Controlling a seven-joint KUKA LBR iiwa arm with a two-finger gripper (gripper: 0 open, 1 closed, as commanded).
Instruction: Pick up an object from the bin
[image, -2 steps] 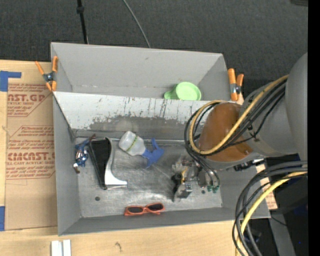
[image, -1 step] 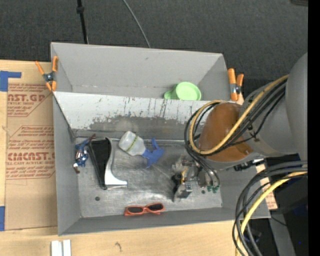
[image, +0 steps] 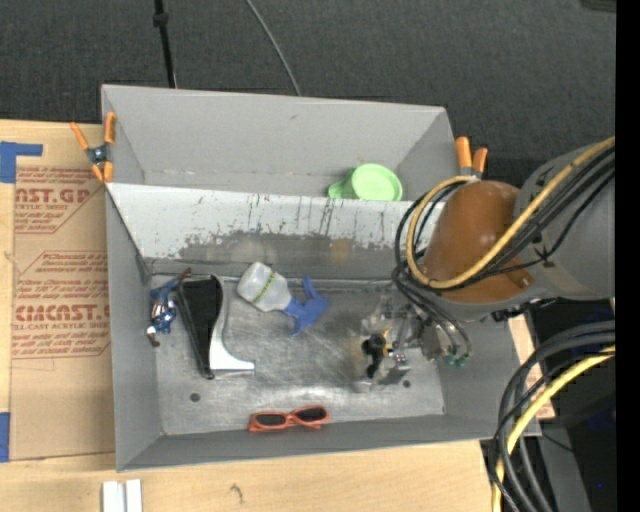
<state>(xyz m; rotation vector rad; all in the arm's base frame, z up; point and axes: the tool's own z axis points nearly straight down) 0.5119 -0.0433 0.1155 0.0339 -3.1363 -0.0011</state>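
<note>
The gripper (image: 385, 352) hangs low at the right side of the bin (image: 280, 215), apart from a blue piece (image: 306, 309) and red sunglasses (image: 288, 419).

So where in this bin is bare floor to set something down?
The bin is bare mid-floor, between the blue piece, the red sunglasses and the claw. The left is crowded: black-and-white thing, clear cup.

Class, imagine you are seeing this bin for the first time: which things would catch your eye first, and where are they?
First comes the robot arm's brown wrist cover at the right, with the gripper low over the right part of the grey bin. Next the bright green round thing up at the back wall, then the orange-red sunglasses lying along the front edge.
</note>
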